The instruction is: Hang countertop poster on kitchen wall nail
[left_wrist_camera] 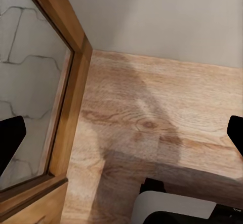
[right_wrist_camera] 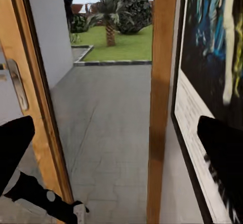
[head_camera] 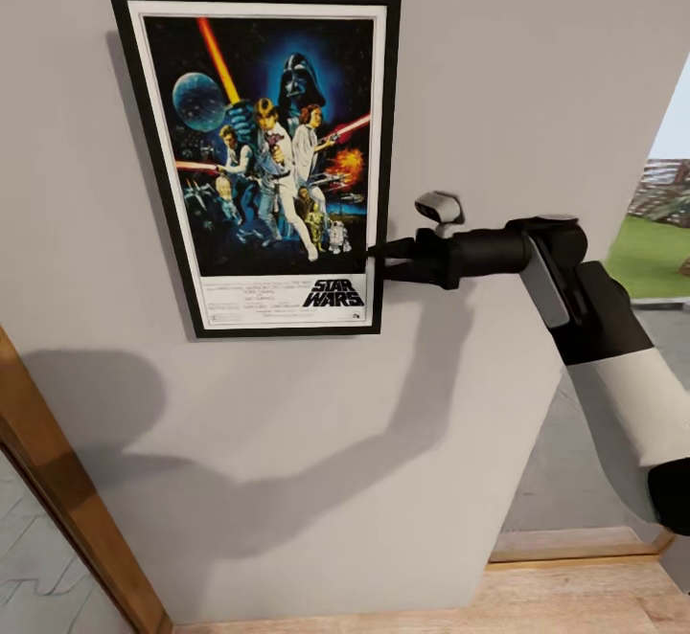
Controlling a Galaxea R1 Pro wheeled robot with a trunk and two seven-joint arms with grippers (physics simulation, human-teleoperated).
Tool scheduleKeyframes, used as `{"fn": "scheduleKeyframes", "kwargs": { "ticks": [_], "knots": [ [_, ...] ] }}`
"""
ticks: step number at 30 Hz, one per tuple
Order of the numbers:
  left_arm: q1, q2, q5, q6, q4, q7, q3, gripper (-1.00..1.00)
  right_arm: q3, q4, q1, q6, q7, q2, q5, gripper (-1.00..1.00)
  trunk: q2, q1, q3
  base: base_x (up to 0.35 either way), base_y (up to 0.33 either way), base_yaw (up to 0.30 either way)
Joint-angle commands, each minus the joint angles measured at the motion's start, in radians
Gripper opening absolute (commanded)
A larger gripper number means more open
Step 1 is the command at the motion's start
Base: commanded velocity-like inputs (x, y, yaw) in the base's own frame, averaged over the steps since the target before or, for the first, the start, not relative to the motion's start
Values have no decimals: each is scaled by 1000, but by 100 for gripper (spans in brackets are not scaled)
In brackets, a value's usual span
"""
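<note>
The poster (head_camera: 264, 150), with a black frame, white border and "STAR WARS" lettering, hangs flat and slightly tilted on the grey wall (head_camera: 498, 79). My right gripper (head_camera: 376, 264) reaches in from the right and sits at the frame's lower right edge. In the right wrist view the poster (right_wrist_camera: 212, 57) runs along one side, and the right gripper (right_wrist_camera: 119, 153) is open, one finger (right_wrist_camera: 225, 158) over the poster's face and the other far off it. My left gripper (left_wrist_camera: 121, 138) hangs open over the wooden floor (left_wrist_camera: 167, 107). No wall nail shows. The kitchen countertop is out of view.
A wooden door frame (head_camera: 77, 509) with a glass pane (left_wrist_camera: 25, 82) stands at the lower left. To the right of the wall, a doorway (right_wrist_camera: 111, 122) opens on a grey paved path and lawn with trees (right_wrist_camera: 121, 11). A wooden jamb (right_wrist_camera: 162, 97) is next to the poster.
</note>
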Motion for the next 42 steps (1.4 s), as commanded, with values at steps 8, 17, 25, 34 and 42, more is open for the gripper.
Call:
{"fn": "scheduleKeyframes", "kwargs": {
  "ticks": [8,17,25,34,42],
  "knots": [
    [0,0,0,-1,-1,-1,2,100,-98,46,-1,76,-101,30,77,100,-2,1,-2,0,0,0],
    [0,1,0,-1,-1,-1,1,100,-97,46,-1,76,-101,30,77,100,-2,1,-2,-147,0,0],
    [0,1,0,-1,-1,-1,0,100,-97,45,-1,75,-99,30,74,100,-2,1,-2,-241,0,0],
    [0,1,0,-1,-1,-1,0,100,-96,44,2,73,-98,29,73,100,-2,1,-2,-218,0,0],
    [0,1,0,-1,-1,-3,0,100,-98,-16,174,51,-88,26,72,100,-2,1,-2,-153,0,0]
  ]
}}
